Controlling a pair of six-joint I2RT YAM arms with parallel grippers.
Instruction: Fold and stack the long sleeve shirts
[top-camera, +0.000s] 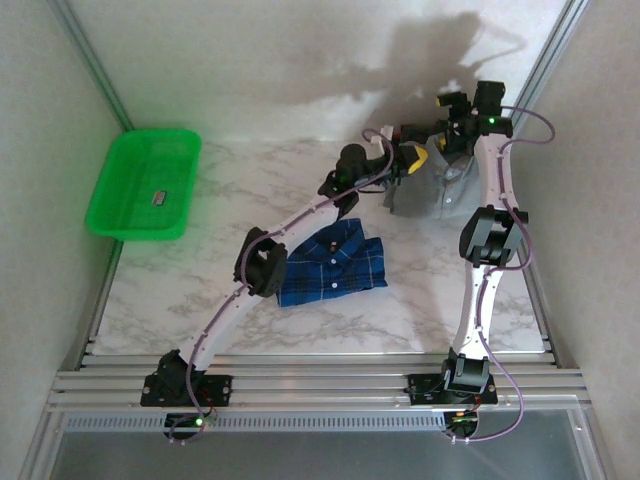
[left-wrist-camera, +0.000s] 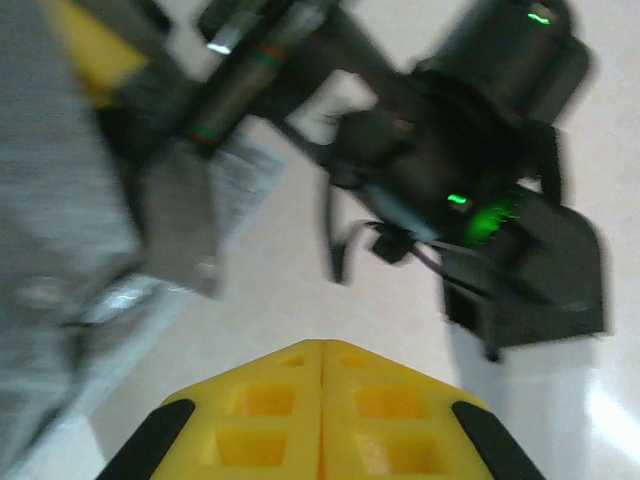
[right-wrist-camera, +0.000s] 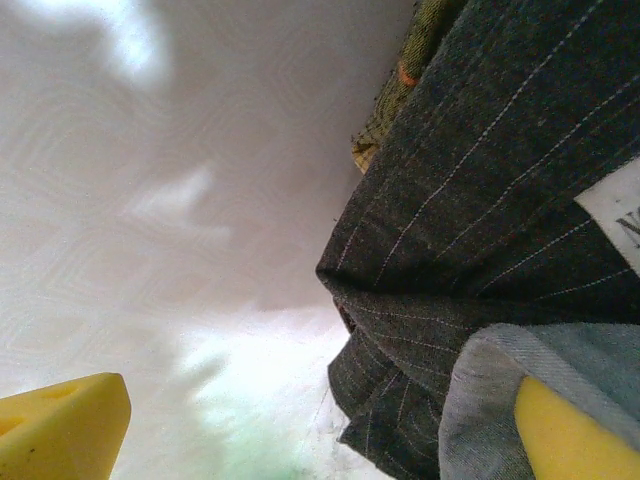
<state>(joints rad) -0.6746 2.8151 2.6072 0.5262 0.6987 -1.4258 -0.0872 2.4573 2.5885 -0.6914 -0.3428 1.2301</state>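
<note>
A plain grey shirt (top-camera: 440, 192) lies bunched at the back right of the marble table (top-camera: 200, 290). My left gripper (top-camera: 412, 160) hovers at its left edge. In the left wrist view its yellow fingers (left-wrist-camera: 322, 345) meet flat, shut with no cloth between them, and grey fabric (left-wrist-camera: 50, 200) hangs to the left. My right gripper (top-camera: 445, 130) is above the shirt's far end, open. Its pads (right-wrist-camera: 60, 425) stand wide apart, and grey cloth (right-wrist-camera: 490, 400) drapes over the right one beside a dark pinstriped shirt (right-wrist-camera: 500, 180). A folded blue plaid shirt (top-camera: 335, 262) lies mid-table.
A green plastic basket (top-camera: 110, 190) sits at the back left with a small dark item (top-camera: 160, 198) inside. The right arm's wrist (left-wrist-camera: 480, 200) hangs close in front of the left gripper. White walls close in on both sides, and a metal rail (top-camera: 320, 385) runs along the near edge.
</note>
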